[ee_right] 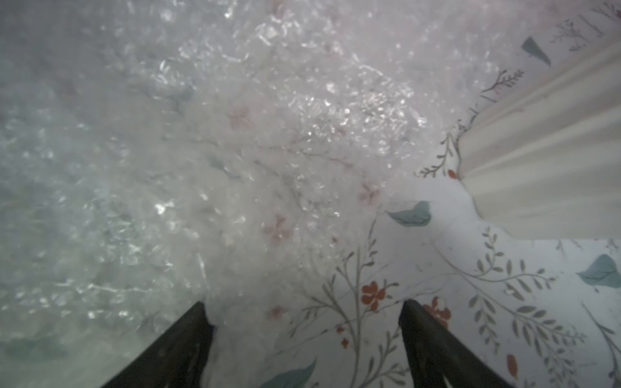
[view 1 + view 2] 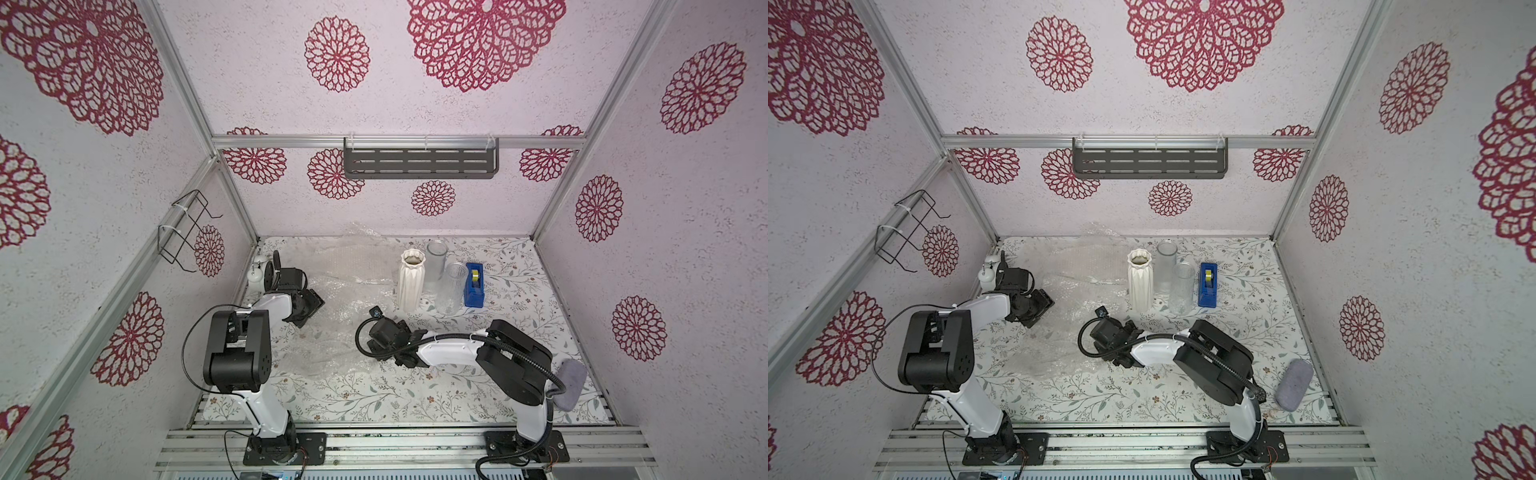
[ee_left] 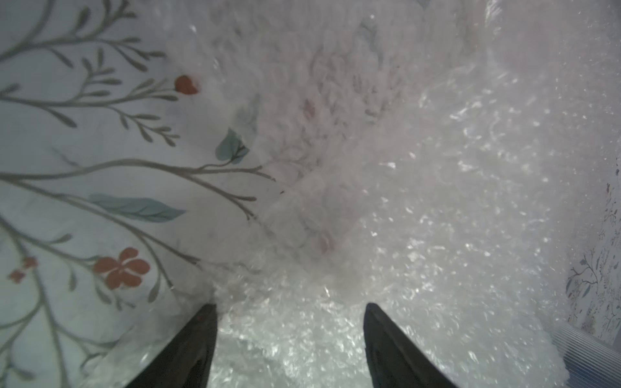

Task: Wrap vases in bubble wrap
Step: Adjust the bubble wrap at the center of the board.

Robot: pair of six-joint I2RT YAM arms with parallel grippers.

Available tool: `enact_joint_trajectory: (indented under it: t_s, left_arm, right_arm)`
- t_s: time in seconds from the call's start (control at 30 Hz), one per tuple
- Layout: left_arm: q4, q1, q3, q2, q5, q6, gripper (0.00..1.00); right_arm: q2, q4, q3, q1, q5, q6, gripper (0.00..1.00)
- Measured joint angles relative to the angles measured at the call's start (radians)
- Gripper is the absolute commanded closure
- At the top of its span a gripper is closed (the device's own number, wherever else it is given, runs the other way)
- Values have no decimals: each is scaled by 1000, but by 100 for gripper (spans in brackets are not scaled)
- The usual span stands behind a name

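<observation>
Bubble wrap [image 2: 332,291] — clear, crinkled, dimpled sheets spread from the floral table's [image 2: 374,399] back edge to its centre. White ribbed ceramic vase [image 2: 411,286], frosted glass cylinder [image 2: 435,266], clear ribbed glass [image 2: 452,291]: upright, clustered beside the wrap near the back edge. Left gripper [image 3: 290,305], right gripper [image 1: 304,302] — fingers parted, holding nothing, low over the wrap's edges.

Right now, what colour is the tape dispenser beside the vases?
The tape dispenser is blue; clearest in a top view.

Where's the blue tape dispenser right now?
In both top views, the blue tape dispenser stands toward the back, just right of the clear ribbed glass.
</observation>
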Motion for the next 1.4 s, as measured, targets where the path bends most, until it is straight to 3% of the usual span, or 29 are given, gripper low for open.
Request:
enact_joint_trajectory:
  t_s: [0.27,0.5,0.63,0.93,1.13,1.4]
  left_arm:
    - [-14,-10,-101,-214,-13,-11,28]
    - [-26,-81,-121,-373,-29,8,27]
    - [-28,-99,-94,-322,-19,26,27]
    - [-18,-98,-22,-121,8,37,27]
    - [-13,-97,29,-38,-7,39,27]
    - [3,-87,2,4,-39,27,27]
  right_arm:
    - [-56,-32,-33,-50,61,-90,11]
    - [-244,-84,-62,24,72,-130,11]
    - [-234,-107,0,89,73,-130,11]
    - [-55,-156,102,210,72,-130,11]
    - [-46,-181,14,274,82,-108,10]
    - [-133,-161,-115,274,137,-35,8]
